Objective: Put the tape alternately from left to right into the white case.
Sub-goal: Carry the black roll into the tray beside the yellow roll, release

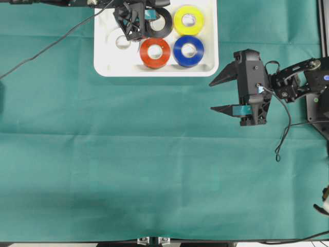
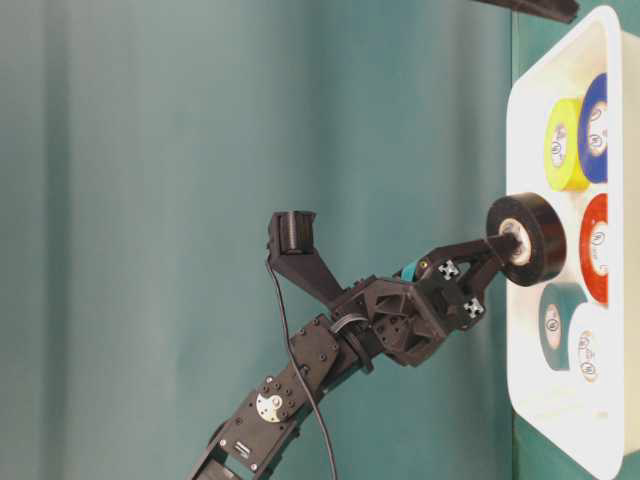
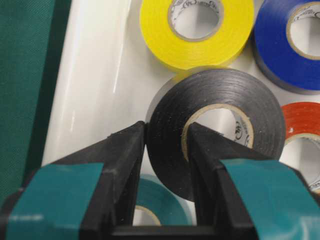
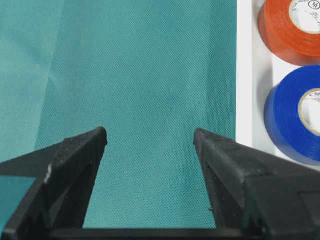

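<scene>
Six tape rolls were counted at the white case [image 1: 154, 69], upper centre; core printing was unreadable. Black roll [image 3: 215, 130] was pinched by left gripper [image 3: 167, 145]; right gripper [image 1: 220, 93] was spread.

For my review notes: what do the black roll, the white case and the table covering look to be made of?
Black roll: glossy plastic tape, likely vinyl, wound in fine layers on a pale cardboard-looking core.
White case: smooth moulded plastic, by its soft sheen and rounded rim.
Table covering: teal woven cloth, matte, with a visible fine weave.
</scene>
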Tool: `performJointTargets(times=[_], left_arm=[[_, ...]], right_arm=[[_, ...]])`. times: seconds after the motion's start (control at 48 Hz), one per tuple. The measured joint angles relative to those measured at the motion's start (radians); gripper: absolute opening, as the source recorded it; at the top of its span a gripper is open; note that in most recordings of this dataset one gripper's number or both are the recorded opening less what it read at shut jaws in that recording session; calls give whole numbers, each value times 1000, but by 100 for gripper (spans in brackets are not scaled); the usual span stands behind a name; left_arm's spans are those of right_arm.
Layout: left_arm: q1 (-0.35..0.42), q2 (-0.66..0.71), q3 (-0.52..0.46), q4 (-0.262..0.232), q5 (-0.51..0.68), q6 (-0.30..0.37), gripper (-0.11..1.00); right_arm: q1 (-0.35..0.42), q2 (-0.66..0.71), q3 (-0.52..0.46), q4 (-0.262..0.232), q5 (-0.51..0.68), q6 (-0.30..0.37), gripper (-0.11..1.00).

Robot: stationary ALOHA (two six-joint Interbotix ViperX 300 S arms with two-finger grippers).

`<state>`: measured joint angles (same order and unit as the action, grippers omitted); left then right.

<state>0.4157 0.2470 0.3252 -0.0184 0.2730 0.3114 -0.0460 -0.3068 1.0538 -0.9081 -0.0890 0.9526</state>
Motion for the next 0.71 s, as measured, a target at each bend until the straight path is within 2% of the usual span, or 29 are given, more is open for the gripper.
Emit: performJointTargets(times=[0.083,0.187,0.208,0.291,0.708], left_arm=[[-2,0,8,-2,2,12,12],[-8,0,15,0,0,31,36],[-9,0,18,-2,0,35,37],[-12,0,25,-2,0,40,34],[-41,-66,67,-2,0,40,34]], right_arm=[[0,0,0,-2,2,0,77],[2,0,0,0,0,0,77],[2,0,0,0,2,0,77],[2,0,0,0,0,0,77],[2,0,0,0,0,0,77]])
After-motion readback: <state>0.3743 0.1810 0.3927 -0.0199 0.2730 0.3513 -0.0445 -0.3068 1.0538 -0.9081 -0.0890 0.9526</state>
